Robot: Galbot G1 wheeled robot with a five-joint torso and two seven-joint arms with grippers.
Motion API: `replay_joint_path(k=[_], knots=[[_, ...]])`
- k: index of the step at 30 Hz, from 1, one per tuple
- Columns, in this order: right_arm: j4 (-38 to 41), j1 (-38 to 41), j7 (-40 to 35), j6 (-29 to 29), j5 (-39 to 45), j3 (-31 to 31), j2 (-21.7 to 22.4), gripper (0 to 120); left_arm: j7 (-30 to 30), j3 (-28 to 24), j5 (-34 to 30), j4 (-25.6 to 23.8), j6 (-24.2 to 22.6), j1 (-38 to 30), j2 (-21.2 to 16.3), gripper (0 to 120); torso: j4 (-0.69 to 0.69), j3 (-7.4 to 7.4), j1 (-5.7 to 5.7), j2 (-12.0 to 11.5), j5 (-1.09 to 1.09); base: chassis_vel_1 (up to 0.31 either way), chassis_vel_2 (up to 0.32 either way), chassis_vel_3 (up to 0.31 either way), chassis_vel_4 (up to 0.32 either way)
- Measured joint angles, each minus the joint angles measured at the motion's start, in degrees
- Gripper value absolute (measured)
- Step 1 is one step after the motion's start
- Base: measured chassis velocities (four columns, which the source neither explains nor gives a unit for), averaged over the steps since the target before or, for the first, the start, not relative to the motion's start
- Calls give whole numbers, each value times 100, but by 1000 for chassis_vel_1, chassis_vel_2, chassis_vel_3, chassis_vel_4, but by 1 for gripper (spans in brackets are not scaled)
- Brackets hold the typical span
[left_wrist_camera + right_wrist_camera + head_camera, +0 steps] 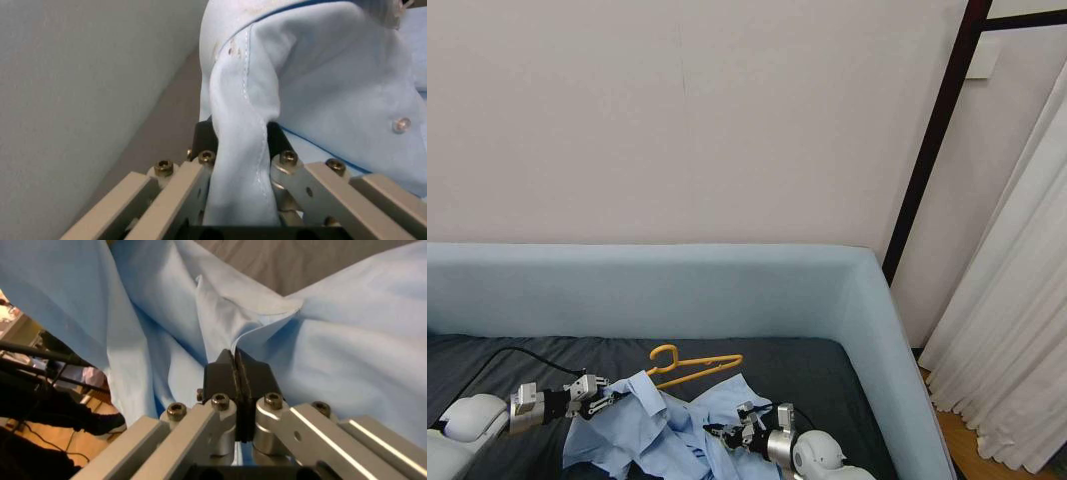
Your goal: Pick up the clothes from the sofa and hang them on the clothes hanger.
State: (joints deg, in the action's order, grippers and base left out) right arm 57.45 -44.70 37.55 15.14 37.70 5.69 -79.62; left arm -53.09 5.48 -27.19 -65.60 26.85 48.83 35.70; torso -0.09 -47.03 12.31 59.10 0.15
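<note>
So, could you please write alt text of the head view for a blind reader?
A crumpled light-blue button shirt lies on a dark grey sofa seat, pinched by the left gripper on one side and the right gripper on the other. An orange clothes hanger sticks out at its far edge.

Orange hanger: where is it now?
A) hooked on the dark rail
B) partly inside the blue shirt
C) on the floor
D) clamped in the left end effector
B: the orange hanger is partly inside the blue shirt; the left end effector and right end effector pinch only shirt cloth.
</note>
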Motion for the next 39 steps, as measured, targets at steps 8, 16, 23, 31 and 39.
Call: replay_joint_path(k=[8,16,23,31,39], knots=[[113,-7,21,-63,140,-23,152,0,5,-11,9,6,2,-5,42,7,-1,0,0,0,0,0,0,0,0],[96,-67,26,-63,97,-50,85,0,6,-18,17,7,2,-8,37,7,0,0,0,1,0,0,0,0,0],[89,-76,25,-65,103,-74,88,9,6,2,16,-6,9,11,-12,7,0,0,0,1,0,0,0,0,0],[89,-89,25,-51,109,-97,113,32,6,4,28,-17,19,18,14,7,0,0,0,0,0,0,0,0,0],[90,-88,33,-35,180,-113,120,16,4,4,37,-44,21,24,1,7,0,0,0,1,0,0,0,0,0]])
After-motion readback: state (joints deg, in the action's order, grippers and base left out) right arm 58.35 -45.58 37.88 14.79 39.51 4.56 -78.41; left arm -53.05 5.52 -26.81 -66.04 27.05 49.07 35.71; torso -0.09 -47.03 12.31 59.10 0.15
